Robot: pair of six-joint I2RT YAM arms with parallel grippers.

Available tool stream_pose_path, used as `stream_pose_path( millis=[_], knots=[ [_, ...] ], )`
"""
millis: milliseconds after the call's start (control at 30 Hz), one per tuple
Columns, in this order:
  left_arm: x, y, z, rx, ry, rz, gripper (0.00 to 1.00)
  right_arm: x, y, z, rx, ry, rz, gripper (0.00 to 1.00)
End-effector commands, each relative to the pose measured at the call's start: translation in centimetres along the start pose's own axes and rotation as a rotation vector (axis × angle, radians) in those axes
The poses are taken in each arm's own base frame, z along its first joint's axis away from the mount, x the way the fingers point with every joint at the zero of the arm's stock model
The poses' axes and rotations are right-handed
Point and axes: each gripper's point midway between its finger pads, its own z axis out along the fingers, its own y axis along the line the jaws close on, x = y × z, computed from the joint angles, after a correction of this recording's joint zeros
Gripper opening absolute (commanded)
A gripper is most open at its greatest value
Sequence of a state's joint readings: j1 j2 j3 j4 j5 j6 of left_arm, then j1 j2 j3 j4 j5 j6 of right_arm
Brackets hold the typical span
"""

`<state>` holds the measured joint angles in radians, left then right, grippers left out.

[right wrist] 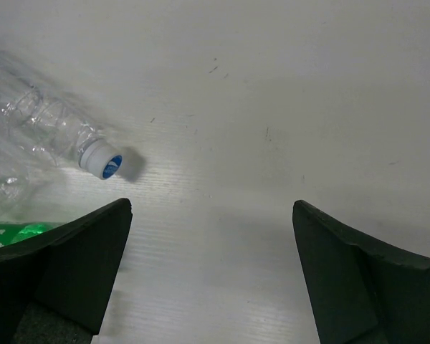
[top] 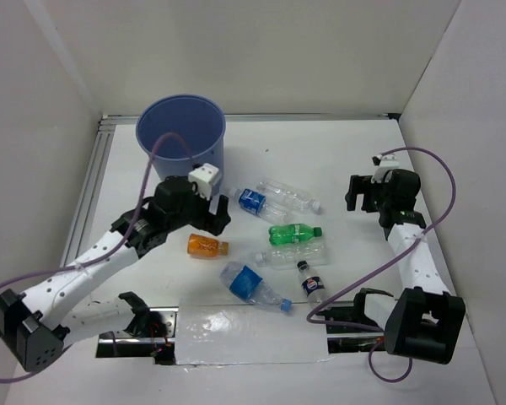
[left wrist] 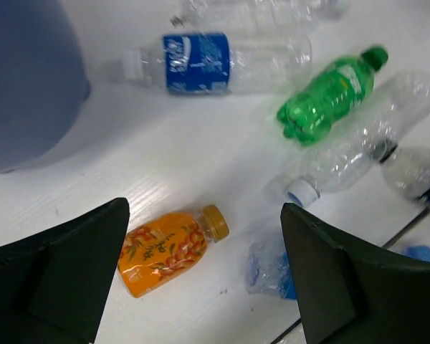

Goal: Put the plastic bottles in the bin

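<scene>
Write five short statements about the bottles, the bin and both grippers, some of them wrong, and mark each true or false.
1. The orange bottle lies on its side on the table. True.
2. The left gripper is shut on a bottle. False: the left gripper is open and empty.
3. The bin stands upright. True.
4. The green bottle is in the bin. False: the green bottle lies on the table.
5. The right gripper is open and empty. True.
</scene>
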<state>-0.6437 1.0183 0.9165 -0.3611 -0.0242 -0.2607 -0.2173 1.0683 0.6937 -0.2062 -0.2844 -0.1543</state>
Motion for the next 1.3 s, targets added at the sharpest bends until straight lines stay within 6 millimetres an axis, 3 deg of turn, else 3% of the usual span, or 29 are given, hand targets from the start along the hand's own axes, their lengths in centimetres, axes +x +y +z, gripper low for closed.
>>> stream_pose_path(
  millis=[0,100,133,167,200,233,267,300,333,367,400,433,600,767,933,1267],
  knots=[
    [0.1,-2.0,0.8,0.032,0.039,0.151,1.00,-0.5,0.2,-0.2,-0.040,-0.002,-0.045,1.00],
    [1.2,-3.1,2.3,0.026,0.109,0.282,1.00,-0.5,1.7,-0.8,-0.143,-0.014,-0.146,0.93],
    [1.7,-3.2,2.6,0.025,0.136,0.332,0.98,-0.3,2.1,-0.9,-0.167,-0.009,-0.157,0.68],
    [1.5,-3.5,2.8,0.024,0.147,0.356,0.90,-0.1,2.4,-0.9,-0.181,-0.003,-0.153,0.08],
    [2.1,-3.5,3.3,0.021,0.167,0.375,0.83,0.5,2.6,-0.8,-0.196,0.021,-0.142,0.00],
    [2.6,-3.5,3.9,0.017,0.198,0.408,0.72,0.7,2.8,-0.9,-0.215,0.026,-0.151,0.00],
    [2.9,-3.4,4.2,0.017,0.219,0.425,0.64,0.6,2.7,-0.8,-0.219,0.031,-0.142,0.08],
    [3.3,-3.3,4.5,0.016,0.236,0.441,0.58,0.5,2.9,-0.8,-0.238,0.035,-0.153,0.49],
    [3.8,-3.2,4.9,0.016,0.254,0.456,0.60,0.7,3.3,-0.9,-0.260,0.040,-0.156,0.73],
    [5.1,-3.0,5.5,0.023,0.308,0.480,0.64,0.7,3.3,-0.9,-0.260,0.040,-0.156,0.91],
    [5.2,-3.0,5.9,0.023,0.317,0.482,0.87,1.1,3.5,-0.9,-0.271,0.046,-0.152,1.00],
    [5.7,-2.7,6.3,0.009,0.336,0.499,0.91,0.9,3.5,-1.1,-0.269,0.036,-0.156,1.00],
    [9.0,-1.2,8.5,-0.032,0.461,0.560,0.94,1.2,3.9,-1.0,-0.302,0.044,-0.167,1.00],
    [10.0,-0.4,7.4,-0.034,0.562,0.609,0.96,2.1,3.7,-0.9,-0.300,0.069,-0.149,1.00],
    [10.9,-0.2,6.4,-0.020,0.639,0.624,0.99,1.6,3.6,-1.0,-0.297,0.050,-0.151,1.00],
    [15.8,0.1,6.8,0.020,0.828,0.623,0.99,1.4,3.7,-1.0,-0.304,0.040,-0.155,1.00]
  ],
)
